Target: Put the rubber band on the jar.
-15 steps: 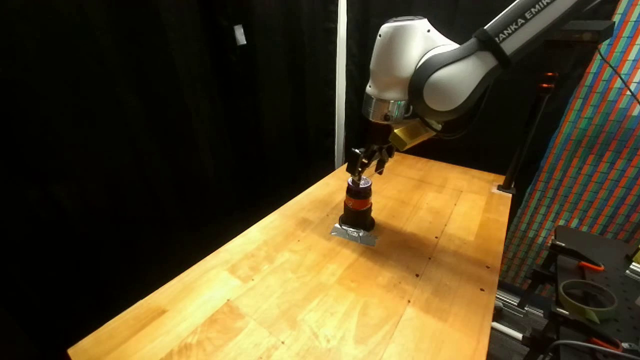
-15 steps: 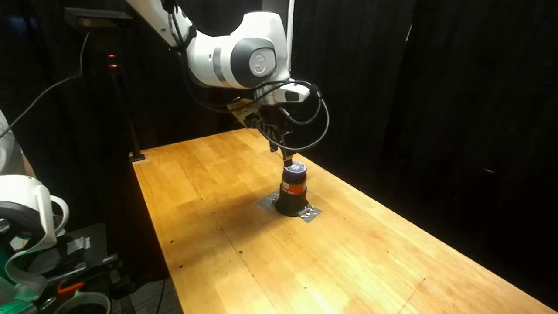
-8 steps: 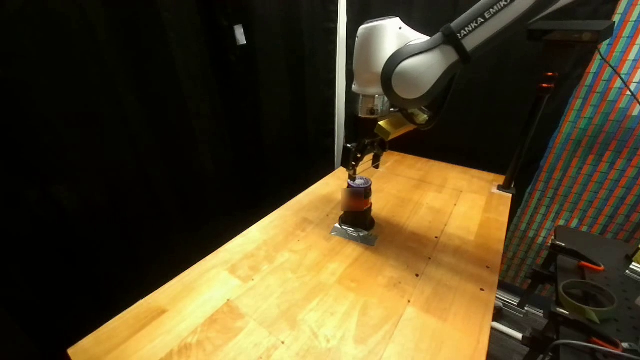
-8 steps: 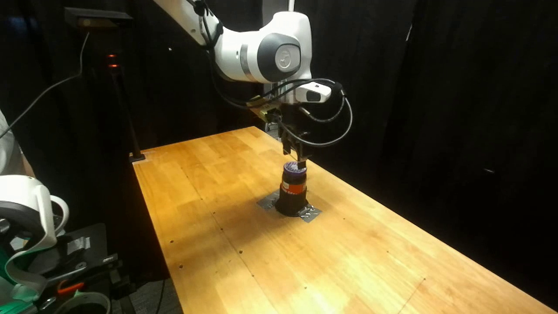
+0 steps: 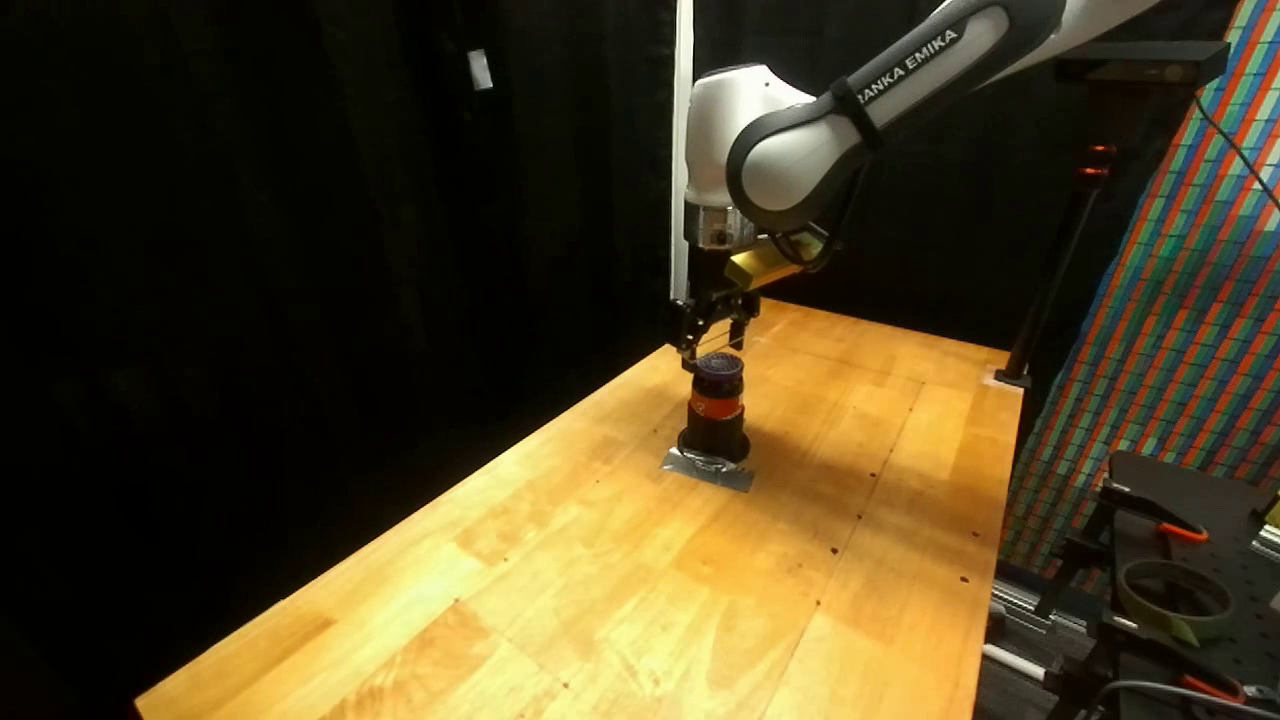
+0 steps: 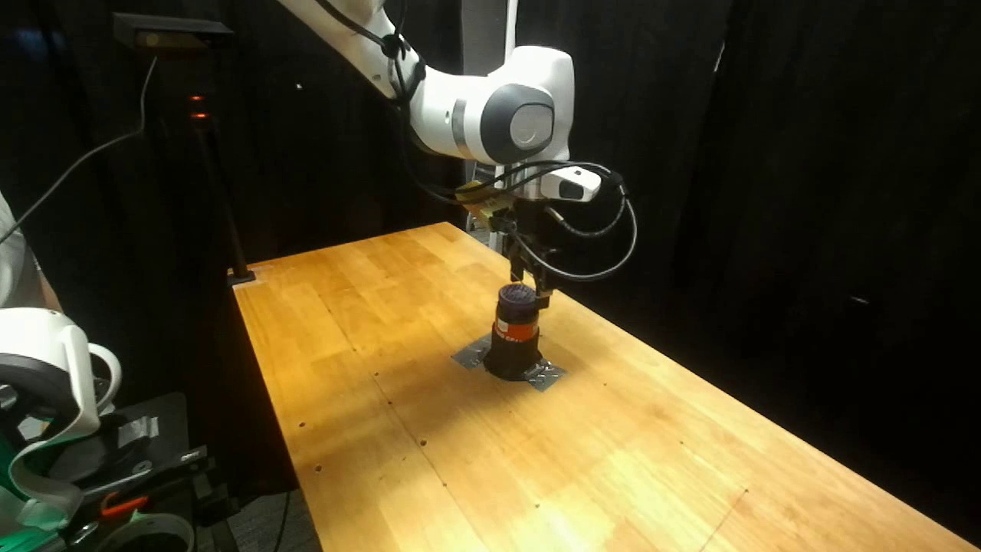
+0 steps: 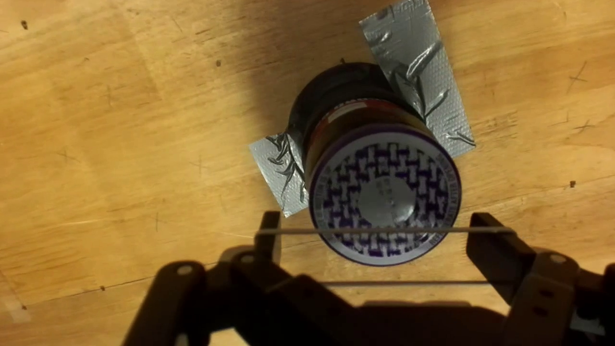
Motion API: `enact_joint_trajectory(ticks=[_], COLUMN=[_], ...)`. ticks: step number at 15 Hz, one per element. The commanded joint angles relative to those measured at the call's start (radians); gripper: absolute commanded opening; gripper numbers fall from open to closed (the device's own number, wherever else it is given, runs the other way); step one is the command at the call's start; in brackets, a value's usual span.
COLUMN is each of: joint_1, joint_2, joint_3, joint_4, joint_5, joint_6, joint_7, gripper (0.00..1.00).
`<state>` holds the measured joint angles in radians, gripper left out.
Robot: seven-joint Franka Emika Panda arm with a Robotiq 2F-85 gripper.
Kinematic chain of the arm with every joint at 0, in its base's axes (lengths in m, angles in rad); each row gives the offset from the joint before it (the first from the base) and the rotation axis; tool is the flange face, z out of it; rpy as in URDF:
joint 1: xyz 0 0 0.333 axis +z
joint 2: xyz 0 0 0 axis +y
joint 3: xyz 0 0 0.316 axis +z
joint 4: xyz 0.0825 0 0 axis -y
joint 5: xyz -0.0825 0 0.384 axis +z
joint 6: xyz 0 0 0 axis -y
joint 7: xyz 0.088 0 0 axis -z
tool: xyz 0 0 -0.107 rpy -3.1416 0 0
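The jar stands upright in a black holder on the table; it also shows in an exterior view. It has an orange-red label and a purple-and-white lid, which faces the camera in the wrist view. My gripper is open just above the lid, with one fingertip beside the lid's rim in an exterior view. The rubber band is stretched around both spread fingers. In the wrist view one strand crosses over the lid's near part, the other lies nearer the palm.
Silver tape fixes the holder to the wooden table. A dark post stands at the table's far corner. A side bench with a tape roll stands beside the table. Black curtains hang behind.
My gripper has shifted sideways across the lid, leftward in an exterior view and rightward in another, and then lowered a little. The band is still stretched on the fingers. The jar has not moved.
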<state>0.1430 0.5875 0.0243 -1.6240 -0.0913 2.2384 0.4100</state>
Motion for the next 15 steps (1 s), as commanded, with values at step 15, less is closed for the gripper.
enact_joint_trajectory(ticks=[15], joint_1=[-0.062], joint_2=[0.038], joint_3=[0.033], joint_4=[0.089], joint_5=[0.178], joint_6=[-0.269], joint_7=[-0.168], gripper=[1.0])
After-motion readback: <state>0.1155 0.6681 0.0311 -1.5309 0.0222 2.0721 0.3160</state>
